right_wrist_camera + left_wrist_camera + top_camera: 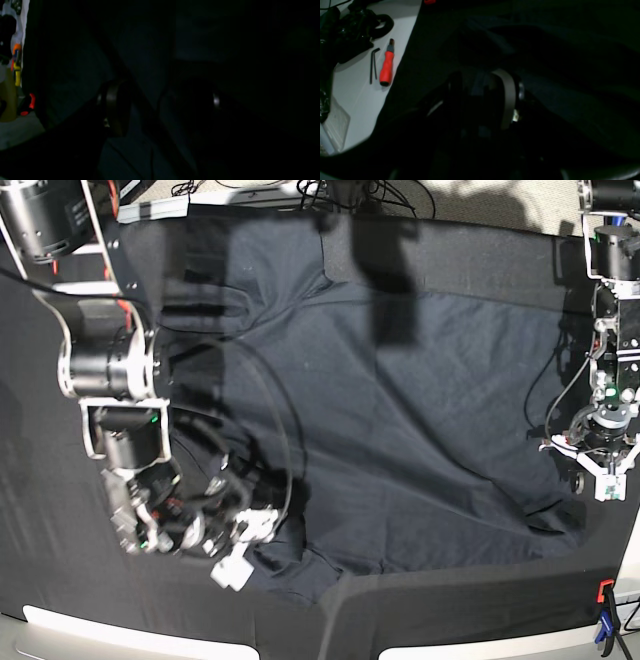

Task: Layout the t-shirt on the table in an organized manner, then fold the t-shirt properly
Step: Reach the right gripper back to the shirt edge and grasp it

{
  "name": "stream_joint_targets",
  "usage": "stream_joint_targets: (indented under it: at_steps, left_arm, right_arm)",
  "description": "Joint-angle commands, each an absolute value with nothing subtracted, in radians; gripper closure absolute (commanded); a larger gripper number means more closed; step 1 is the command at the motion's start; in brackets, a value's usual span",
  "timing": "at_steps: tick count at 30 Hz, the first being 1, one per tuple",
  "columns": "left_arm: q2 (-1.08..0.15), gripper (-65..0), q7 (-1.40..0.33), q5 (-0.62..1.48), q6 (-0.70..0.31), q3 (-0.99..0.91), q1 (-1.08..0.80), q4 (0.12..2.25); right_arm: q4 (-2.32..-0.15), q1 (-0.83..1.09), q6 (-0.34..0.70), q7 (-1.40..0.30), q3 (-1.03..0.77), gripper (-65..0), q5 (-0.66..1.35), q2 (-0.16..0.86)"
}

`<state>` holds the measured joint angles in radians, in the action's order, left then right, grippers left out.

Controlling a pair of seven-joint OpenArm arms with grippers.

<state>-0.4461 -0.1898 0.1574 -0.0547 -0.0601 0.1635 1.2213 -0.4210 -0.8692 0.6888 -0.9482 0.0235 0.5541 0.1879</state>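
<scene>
Near edge, base view: t-shirt [400, 430] lies spread over most of the table [40, 480], its hem bunched toward the front rim. Right gripper [232, 562] hovers at the shirt's near corner on that view's left, over the crumpled fabric. Jaws stand wide apart; can't tell from the dark wrist view whether cloth is between them. Left gripper [605, 478] is down at the shirt's opposite edge, on that view's right, just above wrinkled cloth; jaws partly spread, and whether they pinch fabric can't be told.

Shirt: dark navy cotton, soft bluish sheen, long shallow folds. Table cover: matte black, creased. Pale rim at front.

Left wrist view, off the cloth on the pale surface: red-handled screwdriver [387, 65] beside two black hex keys [373, 64].
</scene>
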Motion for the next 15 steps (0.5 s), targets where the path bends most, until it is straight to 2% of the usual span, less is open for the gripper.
stream_joint_targets:
  at_steps: [1, 6, 15]
  left_arm:
    - [-0.463, -20.4, -0.164, 0.158, -0.048, -0.067, 0.185, 1.238]
    - [-0.463, -20.4, -0.164, 0.158, -0.048, -0.067, 0.185, 1.238]
    - [-0.463, -20.4, -0.164, 0.158, -0.048, -0.067, 0.185, 1.238]
  right_arm:
    - [-0.442, -0.92, 0.698, -0.933, 0.02, -37.7, 0.569, 0.212]
    - [-0.44, -0.916, 0.698, -0.933, 0.02, -37.7, 0.411, 0.269]
    - [-0.44, -0.819, 0.694, -0.939, 0.02, -37.7, 0.422, 0.259]
